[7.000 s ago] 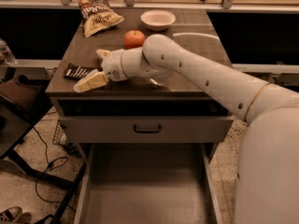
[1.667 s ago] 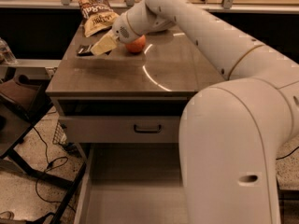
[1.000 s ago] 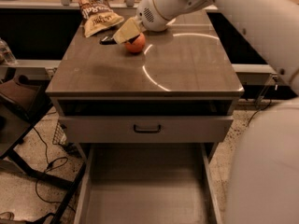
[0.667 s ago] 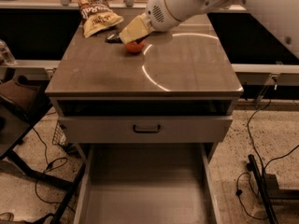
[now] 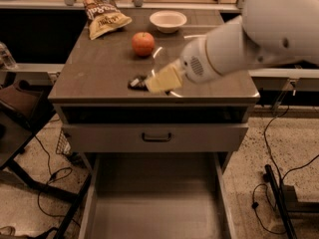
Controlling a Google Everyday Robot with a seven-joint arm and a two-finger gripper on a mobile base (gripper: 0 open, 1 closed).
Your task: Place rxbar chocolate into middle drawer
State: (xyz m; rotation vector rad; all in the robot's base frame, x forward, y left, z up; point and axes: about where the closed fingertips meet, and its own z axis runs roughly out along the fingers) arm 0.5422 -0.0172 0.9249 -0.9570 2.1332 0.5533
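Speckled flooring strewn with loose black cables (image 5: 47,176) borders the cabinet on the left, and we work across from there. At the back left of the glossy brown countertop (image 5: 94,73) lies a crinkled tan chip bag (image 5: 103,15). Near the front edge the rxbar chocolate (image 5: 135,82), a flat dark wrapper, juts from the tips of the gripper (image 5: 152,85), whose pale yellow fingers are clamped on it just over the top. Behind it sits a smooth, round red apple (image 5: 143,43), and farther back a shallow white bowl (image 5: 168,20). Below the closed grey drawer front (image 5: 99,138) with its small dark handle, the middle drawer (image 5: 154,208) stands pulled out, with a bare metal floor and thin walls. The bulky white arm (image 5: 249,39) reaches in from the right.

We judge the step in hand to be carrying the bar past the countertop lip and down. We would clear the upper drawer front fully before lowering, keep the bar level, aim for the middle of the floor, and release low so the slick wrapper doesn't skid.
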